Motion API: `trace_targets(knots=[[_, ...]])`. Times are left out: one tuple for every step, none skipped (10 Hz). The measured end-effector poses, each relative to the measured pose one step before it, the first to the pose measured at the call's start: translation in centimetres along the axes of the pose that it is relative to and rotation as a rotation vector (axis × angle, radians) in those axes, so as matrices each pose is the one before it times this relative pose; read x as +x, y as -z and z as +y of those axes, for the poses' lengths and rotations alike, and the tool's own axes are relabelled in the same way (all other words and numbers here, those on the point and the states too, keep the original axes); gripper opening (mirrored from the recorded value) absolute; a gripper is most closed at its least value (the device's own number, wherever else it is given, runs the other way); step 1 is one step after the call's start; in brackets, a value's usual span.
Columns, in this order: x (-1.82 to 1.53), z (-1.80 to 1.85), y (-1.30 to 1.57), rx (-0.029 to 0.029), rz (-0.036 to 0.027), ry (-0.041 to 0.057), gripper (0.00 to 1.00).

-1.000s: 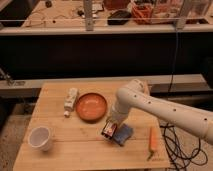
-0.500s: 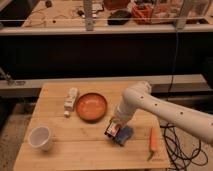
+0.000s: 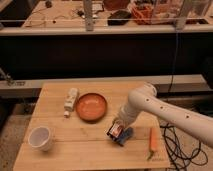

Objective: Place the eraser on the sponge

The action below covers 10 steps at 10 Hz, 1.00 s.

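My gripper [image 3: 118, 128] hangs at the end of the white arm over the right half of the wooden table [image 3: 75, 150]. It is shut on the eraser [image 3: 114, 132], a black block with a red-and-white face, held tilted. The light-blue sponge [image 3: 127, 135] lies on the table directly under and just right of the eraser. The eraser's lower edge overlaps the sponge's left part; whether they touch cannot be made out. The gripper hides part of the sponge.
An orange-brown bowl [image 3: 91, 106] sits just up-left of the gripper, with a white bottle [image 3: 70, 100] lying beside it. A white cup [image 3: 40, 137] stands front left. A slim orange stick [image 3: 153, 140] lies near the right edge. Cables hang off the table's right side.
The arm has shifted slightly right, carrying the eraser from beside the sponge's left edge to over it. The other objects have not moved.
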<state>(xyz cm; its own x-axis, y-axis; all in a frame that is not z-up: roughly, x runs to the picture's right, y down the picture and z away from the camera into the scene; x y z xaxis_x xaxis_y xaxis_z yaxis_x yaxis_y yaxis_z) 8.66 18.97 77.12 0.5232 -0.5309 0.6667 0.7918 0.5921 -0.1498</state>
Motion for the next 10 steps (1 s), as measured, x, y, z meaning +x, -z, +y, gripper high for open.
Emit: trace_targets(knots=[[0.037,0.166,0.035,-0.00144,-0.00100,-0.00829,0.00],[0.067,0.181,0.049,-0.00079,0.00001,-0.00769,0.00],[-0.002,0.106,-0.062,-0.00116,-0.00076,-0.00142,0.00],[0.051,0.205,-0.059,0.00021,-0.00096,-0.00519,0.00],[0.042,0.164,-0.015,-0.00049,-0.00018,-0.00428,0.04],[0.057,0.233,-0.051,-0.00149,-0.00037,-0.00493,0.05],[0.009,0.072,-0.050,-0.00106,-0.00097,-0.00169,0.05],[0.018,0.048,-0.023,-0.00034,-0.00051,-0.00106,0.05],[0.030,0.080,-0.007,-0.00122,0.00013,-0.00125,0.05],[0.007,0.063,-0.021,-0.00075,-0.00023,-0.00126,0.07]])
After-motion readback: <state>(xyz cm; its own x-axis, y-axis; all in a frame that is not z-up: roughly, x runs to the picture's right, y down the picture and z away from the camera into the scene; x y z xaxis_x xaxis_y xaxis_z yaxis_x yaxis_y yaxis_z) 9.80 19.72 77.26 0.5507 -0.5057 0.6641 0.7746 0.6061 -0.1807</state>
